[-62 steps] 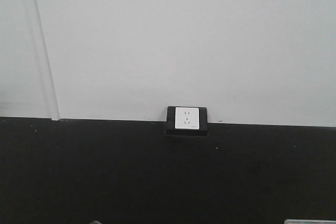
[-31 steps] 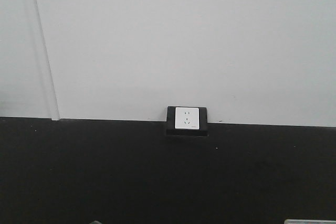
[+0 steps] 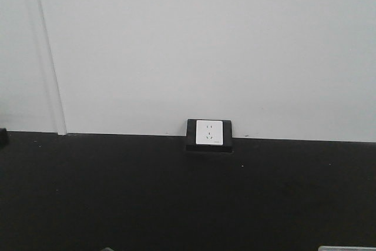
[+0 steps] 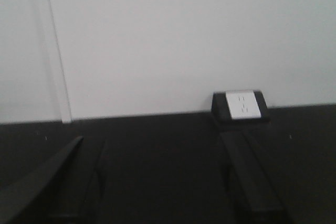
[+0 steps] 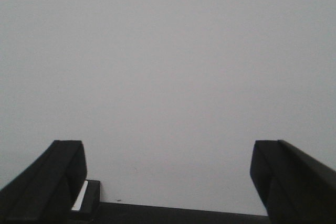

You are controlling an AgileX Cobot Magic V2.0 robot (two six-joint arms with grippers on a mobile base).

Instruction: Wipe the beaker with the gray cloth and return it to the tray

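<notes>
Against back wall: white socket [image 3: 210, 131] in a black housing, sat where the wall [image 3: 205, 45] met the dark counter [image 3: 176, 192].
Wall: plain and pale; a vertical seam [image 3: 50, 57] ran down its left part.
L tool [image 4: 155, 139]: wide open, nothing betw. its fingers. Both dark fingers pointed twd the wall, w/ the socket just above the finger at frame right in the L wrist view.
R tool [image 5: 167, 148]: also wide open and empty. Its fingers framed bare wall, w/ a corner of the socket showing by the finger at frame left.
Counter edges, front view: thin pale-gray sliver [image 3: 346, 248] at bottom right and a small dark shape [image 3: 2, 136] at far left; couldn't tell what either was.
L wrist view: slightly soft, so fine detail was lost.
Beaker: none of the 3 views showed it, so its position couldn't be told.
</notes>
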